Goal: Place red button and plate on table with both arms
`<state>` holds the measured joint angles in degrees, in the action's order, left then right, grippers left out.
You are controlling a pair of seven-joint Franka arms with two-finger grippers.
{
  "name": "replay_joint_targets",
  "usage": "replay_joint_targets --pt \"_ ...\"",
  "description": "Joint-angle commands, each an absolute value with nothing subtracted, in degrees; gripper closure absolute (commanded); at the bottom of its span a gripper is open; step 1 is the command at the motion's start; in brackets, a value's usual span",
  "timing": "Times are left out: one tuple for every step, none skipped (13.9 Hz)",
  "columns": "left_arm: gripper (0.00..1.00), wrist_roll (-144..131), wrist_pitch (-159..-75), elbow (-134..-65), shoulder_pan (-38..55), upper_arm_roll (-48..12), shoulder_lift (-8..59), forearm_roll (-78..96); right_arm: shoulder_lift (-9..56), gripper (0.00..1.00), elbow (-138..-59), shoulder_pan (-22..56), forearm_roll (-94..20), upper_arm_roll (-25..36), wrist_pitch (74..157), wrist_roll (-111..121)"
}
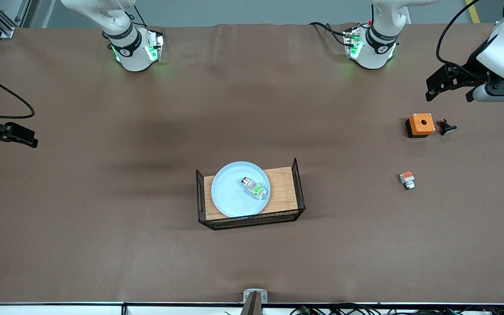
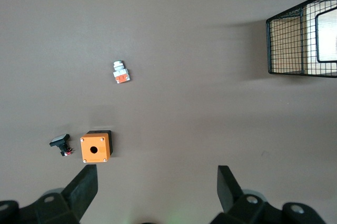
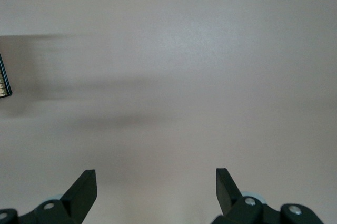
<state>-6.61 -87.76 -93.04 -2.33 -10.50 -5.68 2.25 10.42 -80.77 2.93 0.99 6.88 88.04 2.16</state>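
One plate (image 1: 239, 189), one red button (image 1: 254, 188)

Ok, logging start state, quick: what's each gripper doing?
Left gripper: open, empty, above the orange box.
Right gripper: open, empty, over bare table.

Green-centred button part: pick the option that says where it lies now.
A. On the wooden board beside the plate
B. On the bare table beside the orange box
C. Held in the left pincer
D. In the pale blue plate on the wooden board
D: the front view shows the green-centred button part lying inside the pale blue plate, which sits on the wooden board in its black wire frame.
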Motion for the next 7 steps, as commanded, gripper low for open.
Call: replay_joint_targets --pt "0.0 -5.54 -86.92 -92.81 -2.46 -10.46 -6.33 2.29 10.46 0.0 -80.42 2.99 1.23 6.68 88.15 2.02" --pt "0.0 -5.54 -87.01 -92.81 -2.46 -10.55 -6.33 2.29 10.46 0.0 -80.42 2.99 1.23 6.68 88.15 2.02" --pt "0.0 -5.62 -87.01 -92.73 -2.46 -10.63 -6.33 2.29 10.46 0.0 -80.33 2.99 1.23 6.68 88.15 2.02" --pt "0.0 -5.89 -87.27 -92.64 -2.46 -10.72 -6.33 2.29 10.46 0.0 -80.42 2.99 1.23 6.68 88.15 2.02" --pt "0.0 -5.37 -87.36 -92.29 -2.46 -10.81 -6.24 2.46 10.46 0.0 -80.33 2.99 1.23 6.68 88.15 2.02" --pt "0.0 -5.36 -87.45 -92.11 -2.46 -10.9 -5.98 2.63 10.46 0.0 -80.42 2.99 1.23 6.59 88.15 2.02" --pt "0.0 -5.36 -87.45 -92.11 -2.37 -10.99 -5.98 2.64 10.46 0.0 -80.33 2.99 1.23 6.59 88.15 2.02"
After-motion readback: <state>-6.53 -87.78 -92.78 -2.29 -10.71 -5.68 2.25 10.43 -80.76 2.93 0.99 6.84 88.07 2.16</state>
